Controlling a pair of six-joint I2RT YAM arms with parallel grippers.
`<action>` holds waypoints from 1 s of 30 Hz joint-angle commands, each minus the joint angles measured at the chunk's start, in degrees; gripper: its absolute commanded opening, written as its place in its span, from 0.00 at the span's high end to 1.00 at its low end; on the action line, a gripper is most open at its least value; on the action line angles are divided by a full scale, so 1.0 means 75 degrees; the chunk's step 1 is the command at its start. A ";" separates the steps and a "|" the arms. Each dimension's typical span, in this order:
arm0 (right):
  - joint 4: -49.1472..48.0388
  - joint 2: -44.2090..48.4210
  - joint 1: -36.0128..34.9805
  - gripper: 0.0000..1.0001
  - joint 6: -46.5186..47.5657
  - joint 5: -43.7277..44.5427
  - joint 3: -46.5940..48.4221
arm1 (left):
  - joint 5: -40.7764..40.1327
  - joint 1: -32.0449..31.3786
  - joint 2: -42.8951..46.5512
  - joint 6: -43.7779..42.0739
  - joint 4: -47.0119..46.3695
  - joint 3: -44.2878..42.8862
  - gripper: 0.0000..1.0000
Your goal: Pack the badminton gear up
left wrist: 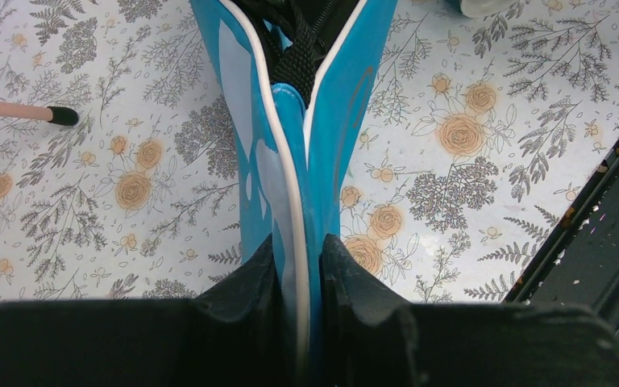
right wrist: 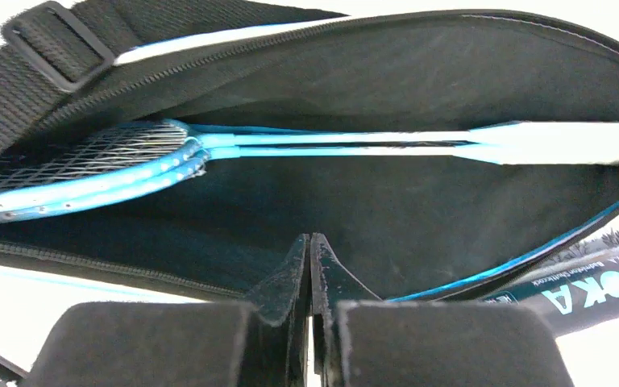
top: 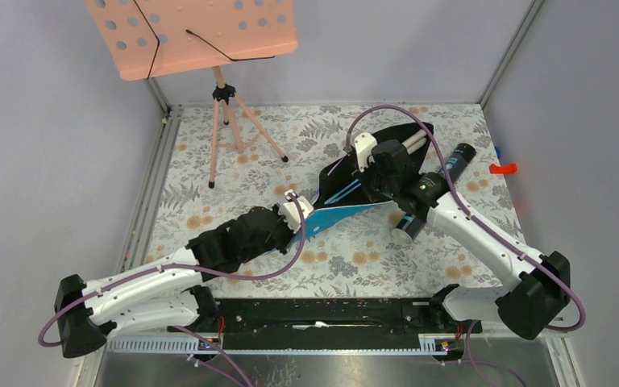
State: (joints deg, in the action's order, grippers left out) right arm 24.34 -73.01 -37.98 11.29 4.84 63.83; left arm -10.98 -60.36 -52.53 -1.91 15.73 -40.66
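The blue racket bag lies slantwise on the floral mat, its wide end unzipped and gaping. Two light-blue rackets lie inside on the black lining, their cream handles at the far end. My left gripper is shut on the bag's narrow blue tip. My right gripper hovers at the open mouth, shut with nothing showing between its fingers. The dark tube lies to the right of the bag, partly under my right arm; its white lettering shows in the right wrist view.
A pink perforated music stand on a tripod stands at the back left; one tripod foot is near the bag's tip. A small red thing lies at the right wall. A black rail runs along the near edge.
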 commanded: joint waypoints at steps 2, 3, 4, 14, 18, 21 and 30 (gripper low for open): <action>-0.0116 0.0256 0.0167 1.00 0.0325 0.0011 0.0055 | 0.0064 -0.0038 0.0163 0.0219 0.0233 0.0125 1.00; -0.0044 0.0253 0.0189 1.00 0.0357 0.0018 0.0145 | 0.0084 -0.0038 0.0176 0.0230 0.0201 0.0169 1.00; -0.0031 0.0287 0.0190 1.00 0.0428 -0.0245 0.0182 | 0.0139 -0.0038 0.0192 0.0211 0.0146 0.0216 1.00; -0.1835 0.0771 0.0102 0.48 -0.1963 -0.3670 -0.1004 | 0.0480 -0.0038 -0.0109 0.0138 -0.0033 0.0137 1.00; -0.2014 0.0556 -0.0045 0.44 -0.2878 -0.3488 -0.1029 | 0.0550 -0.0041 -0.0284 0.0231 -0.0045 0.0137 1.00; -0.2264 0.0529 -0.0120 0.43 -0.3305 -0.3758 -0.1055 | 0.0562 -0.0040 -0.0370 0.0232 -0.0046 0.0125 1.00; -0.3734 0.1139 -0.0336 0.39 -0.4265 -0.4681 -0.1542 | 0.0695 -0.0050 -0.0611 0.0232 -0.0169 0.0129 1.00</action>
State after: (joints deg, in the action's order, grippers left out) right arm 4.84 -67.05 -38.68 -16.16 -25.06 52.77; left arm -9.85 -60.47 -55.16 -2.72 12.32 -40.14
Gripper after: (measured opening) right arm 0.605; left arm 0.196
